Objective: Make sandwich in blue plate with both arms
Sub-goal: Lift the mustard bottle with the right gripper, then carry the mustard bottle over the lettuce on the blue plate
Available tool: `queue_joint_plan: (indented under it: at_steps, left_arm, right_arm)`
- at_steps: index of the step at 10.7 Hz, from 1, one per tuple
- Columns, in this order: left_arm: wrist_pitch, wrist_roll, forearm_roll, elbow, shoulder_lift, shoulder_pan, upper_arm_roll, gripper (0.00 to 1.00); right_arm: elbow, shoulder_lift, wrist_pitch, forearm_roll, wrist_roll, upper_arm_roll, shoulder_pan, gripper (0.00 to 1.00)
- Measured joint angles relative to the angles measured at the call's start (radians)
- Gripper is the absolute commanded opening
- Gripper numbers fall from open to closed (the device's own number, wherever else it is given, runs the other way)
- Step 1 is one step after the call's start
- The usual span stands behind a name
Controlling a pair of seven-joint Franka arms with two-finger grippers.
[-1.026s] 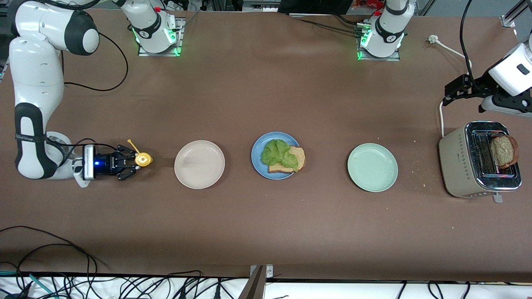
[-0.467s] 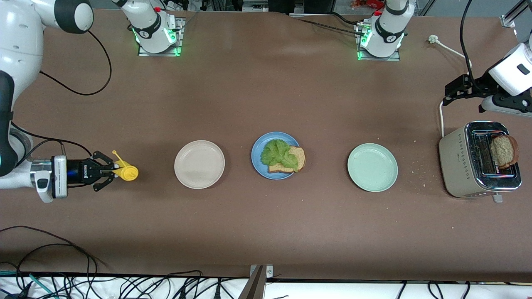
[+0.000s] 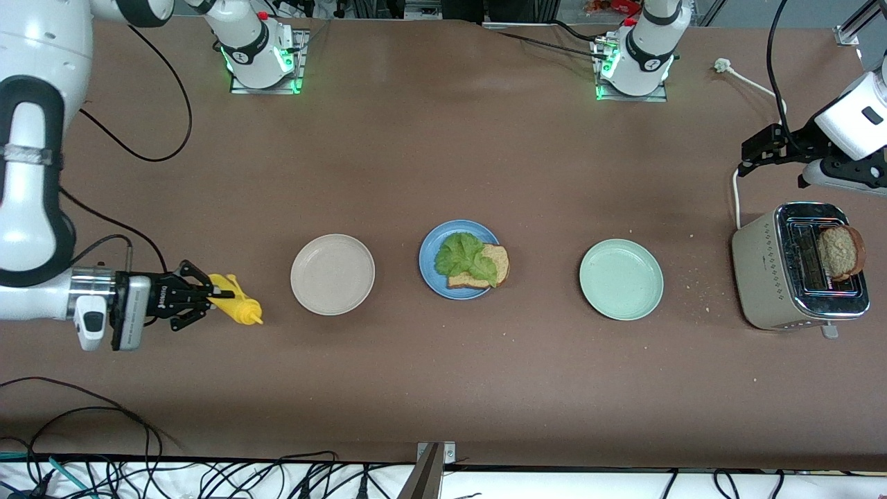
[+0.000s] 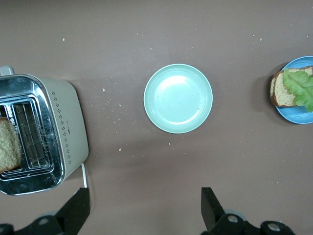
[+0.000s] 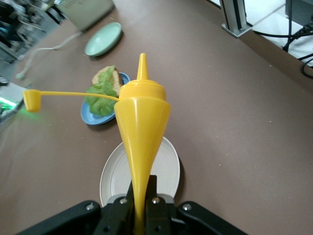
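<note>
The blue plate [image 3: 426,267] sits mid-table and holds one bread slice [image 3: 493,267] with a green lettuce leaf [image 3: 464,258] on top. It also shows in the left wrist view [image 4: 293,115] and the right wrist view [image 5: 93,117]. A second bread slice [image 3: 840,251] stands in the toaster [image 3: 762,277]. My right gripper [image 3: 211,299] is shut on a yellow squeeze bottle [image 3: 239,308], over the table beside the beige plate; its nozzle points toward that plate and its cap hangs open on a tether [image 5: 30,100]. My left gripper [image 3: 752,156] is open and empty, up above the table beside the toaster.
The beige plate [image 3: 332,274] lies between the bottle and the blue plate. The pale green plate [image 3: 621,278] lies between the blue plate and the toaster. Crumbs lie around the toaster. A white cord [image 3: 745,80] runs from the toaster toward the left arm's base.
My right gripper has swung the yellow bottle round, so it now lies tilted with its nozzle toward the beige plate. The left arm has not moved.
</note>
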Motion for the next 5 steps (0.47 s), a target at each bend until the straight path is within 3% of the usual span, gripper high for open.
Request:
queue_joint_plan:
  at_steps: [2, 5]
  left_arm:
    - [0.0, 0.0, 0.0, 0.0, 0.0, 0.0, 0.0, 1.0]
    - [0.0, 0.0, 0.0, 0.0, 0.0, 0.001, 0.0, 1.0]
  right_arm:
    - [0.0, -0.043, 0.097, -0.105, 0.165, 0.01, 0.102, 0.0]
    - [0.0, -0.083, 0.257, -0.391, 0.415, 0.03, 0.278, 0.0]
